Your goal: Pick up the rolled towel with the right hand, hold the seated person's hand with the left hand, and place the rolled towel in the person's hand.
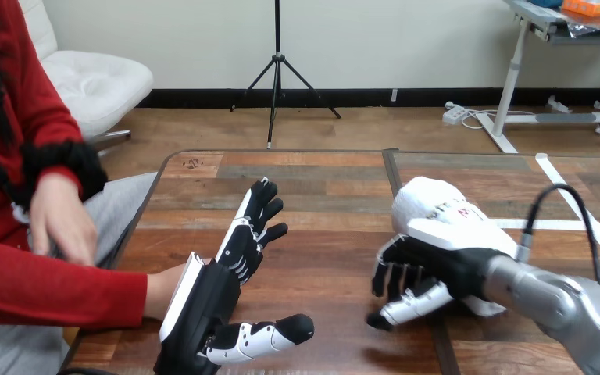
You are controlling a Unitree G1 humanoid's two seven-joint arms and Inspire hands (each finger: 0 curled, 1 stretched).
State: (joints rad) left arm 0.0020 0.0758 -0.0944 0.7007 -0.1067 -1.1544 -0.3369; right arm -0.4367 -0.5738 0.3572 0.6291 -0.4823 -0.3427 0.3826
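Note:
The white rolled towel (428,197) is at the table's right, sticking out behind the back of my right hand (445,254). That hand's fingers (397,277) curl down and the thumb points left below. My left hand (223,289) is at the lower left, palm side turned right, fingers (256,215) straight and pointing away, thumb stretched out to the right. The person's red-sleeved forearm reaches in from the left, and their wrist (160,291) meets the back of my left hand. Their hand beyond the wrist is hidden behind it.
The person's other hand (61,219) is raised at the view's left, off the table. The wooden table (328,195) has white tape lines (570,203) on its right part. A dark seam runs down the table beneath my right hand.

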